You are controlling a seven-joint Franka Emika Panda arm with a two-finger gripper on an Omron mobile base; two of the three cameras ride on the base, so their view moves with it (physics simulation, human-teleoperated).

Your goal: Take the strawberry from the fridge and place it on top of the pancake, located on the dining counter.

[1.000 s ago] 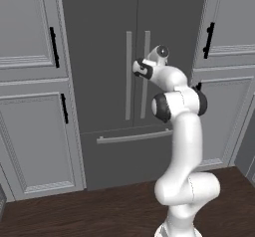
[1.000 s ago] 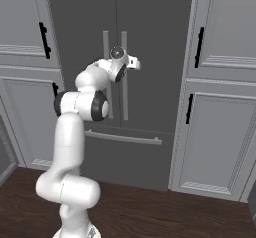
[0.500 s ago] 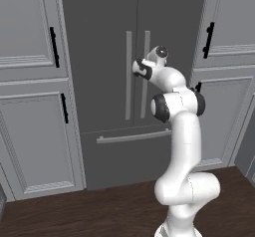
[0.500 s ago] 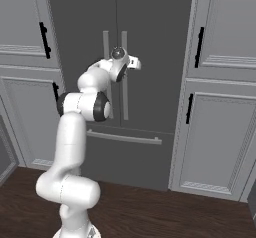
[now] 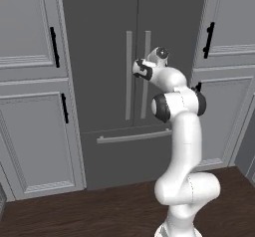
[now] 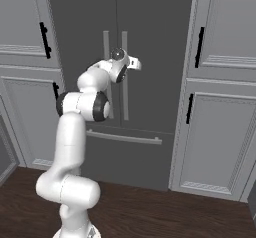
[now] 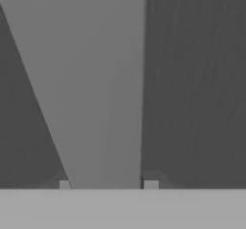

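Note:
The fridge [image 5: 99, 57] stands shut in front of me, dark grey with two long silver bar handles at the door seam. My gripper [image 5: 138, 67] reaches up to the right door's handle [image 5: 147, 96]. In the hand view that handle [image 7: 96, 103] runs as a broad pale bar between my two fingertips [image 7: 150, 185], and the gripper [image 7: 107, 185] is shut on it. From the right base camera the gripper [image 6: 134, 62] sits against the same handle [image 6: 125, 97]. The strawberry is hidden behind the closed doors. The pancake and the dining counter are out of view.
Light grey panelled cabinets [image 5: 30, 106] with black handles flank the fridge on the left and on the right [image 5: 224, 106]. The left door's handle [image 5: 128, 76] is free. Below the doors runs the drawer's bar handle [image 5: 132, 136]. Dark wood floor [image 5: 74, 216] lies in front.
The hand has edged slightly closer to the fridge doors and its jaws have closed on the handle. The doors have not moved.

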